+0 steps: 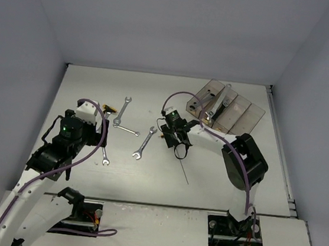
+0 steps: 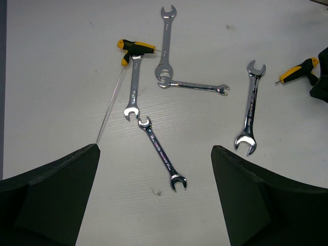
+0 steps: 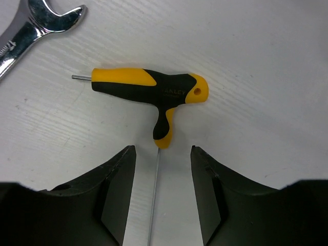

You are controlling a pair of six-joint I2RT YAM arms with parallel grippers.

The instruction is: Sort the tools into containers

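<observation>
Right wrist: T-handle driver [image 3: 154,91] flat, just beyond right end effector [image 3: 162,151]

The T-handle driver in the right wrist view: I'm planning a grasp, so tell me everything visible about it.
The T-handle driver lies flat on the white table. Its plastic-looking grip is yellow at both ends and black between, with a small hole near one end. A short metal stub pokes from the other end. A long thin shaft runs from the stem between the open jaws of the right gripper, apparently untouched.
</observation>
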